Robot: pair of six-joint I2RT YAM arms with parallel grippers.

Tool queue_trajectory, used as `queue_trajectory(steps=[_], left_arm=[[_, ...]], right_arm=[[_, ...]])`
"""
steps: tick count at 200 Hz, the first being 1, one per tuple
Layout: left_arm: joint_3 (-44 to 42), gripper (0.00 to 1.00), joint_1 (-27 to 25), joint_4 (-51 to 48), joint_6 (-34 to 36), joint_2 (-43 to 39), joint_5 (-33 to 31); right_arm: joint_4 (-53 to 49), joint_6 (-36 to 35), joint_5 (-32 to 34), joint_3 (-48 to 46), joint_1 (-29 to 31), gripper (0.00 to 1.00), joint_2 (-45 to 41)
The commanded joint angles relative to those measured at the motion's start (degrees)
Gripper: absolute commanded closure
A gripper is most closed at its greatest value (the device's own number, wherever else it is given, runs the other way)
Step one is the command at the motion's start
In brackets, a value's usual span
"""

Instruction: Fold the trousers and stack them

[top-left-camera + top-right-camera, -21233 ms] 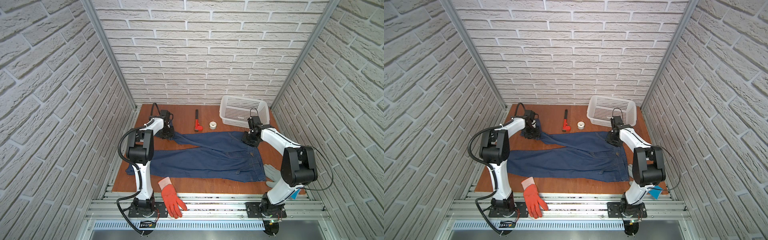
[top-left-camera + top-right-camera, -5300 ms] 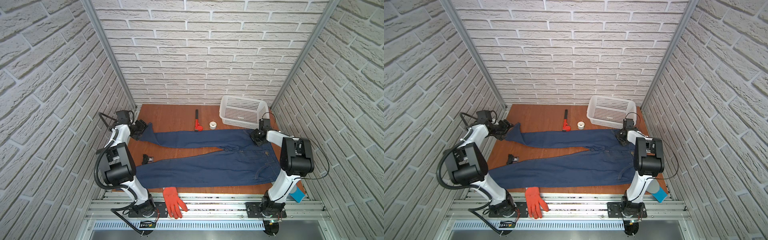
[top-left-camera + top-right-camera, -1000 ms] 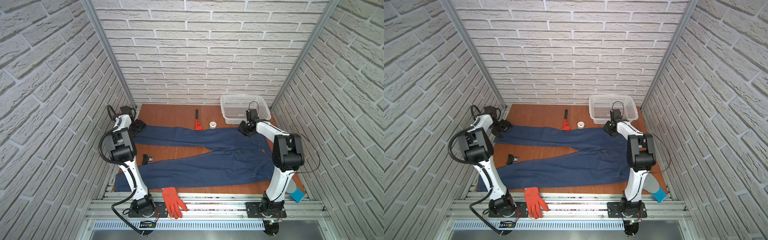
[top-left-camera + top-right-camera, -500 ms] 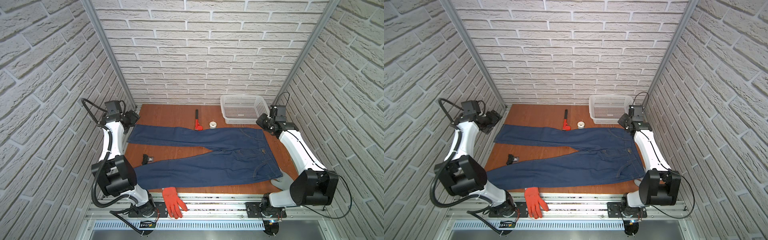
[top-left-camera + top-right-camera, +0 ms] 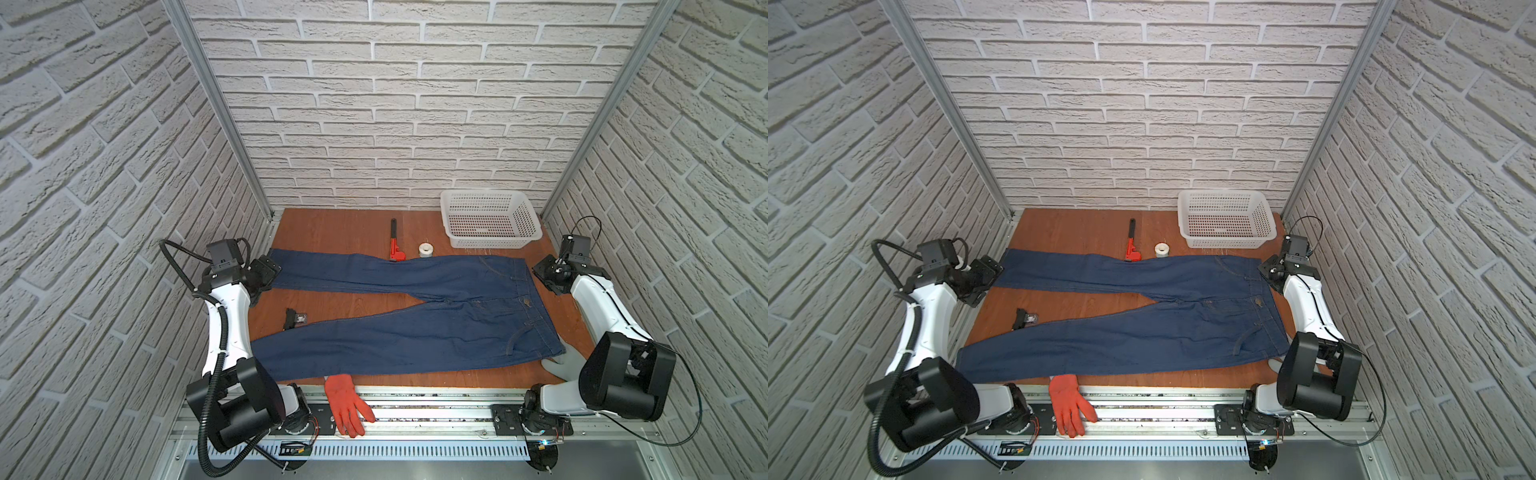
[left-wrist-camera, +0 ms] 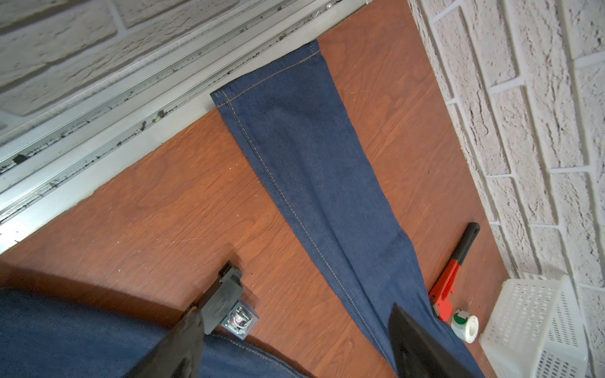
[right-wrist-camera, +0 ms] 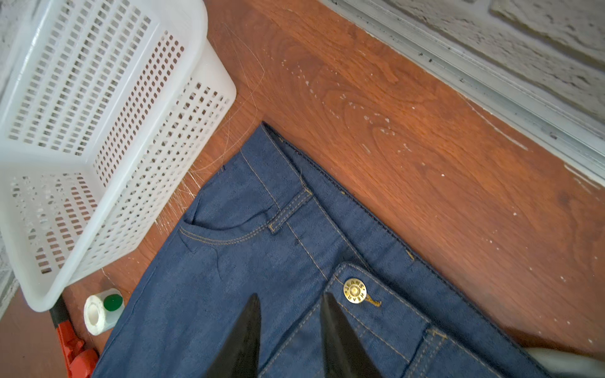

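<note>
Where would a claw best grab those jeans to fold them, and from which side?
Probably an edge: the trousers lie flat on the table, so only edges give a lip to pinch. The left claw could take the far leg's hem from its open end; the right claw the waistband's far corner, from the waist side.

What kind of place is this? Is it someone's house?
Probably a robot test booth, not a house: a left arm and right arm stand on a metal rail, brick-patterned walls box in one table, and trousers lie spread out.
</note>
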Motion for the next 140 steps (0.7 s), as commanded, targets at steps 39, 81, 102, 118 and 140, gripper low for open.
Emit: queue_trajectory(steps=[39, 81, 102, 118, 140], left_arm=[[-0.32, 0.12, 1.32, -0.13, 1.64, -2.56, 1.44], [0.28, 0.12, 1.44, 0.04, 1.42, -2.94, 1.36], [0.58, 0.12, 1.36, 0.44, 1.2, -3.03, 1.34], [0.97, 0.12, 1.36, 0.76, 1.01, -2.82, 1.52], [1.53, 0.12, 1.27, 0.99, 1.02, -2.4, 1.53]], right_arm=[[10.32, -3.01, -4.16, 8.06, -2.32, 0.68, 15.82], [10.77, -3.71, -6.54, 16.85, -2.97, 0.68, 27.19], [10.74, -3.33, -7.35, 19.96, -3.04, 0.67, 31.78], [11.29, -2.8, -7.92, 21.67, -3.04, 0.66, 34.44], [11.56, -2.53, -8.35, 23.79, -3.08, 0.64, 37.18]])
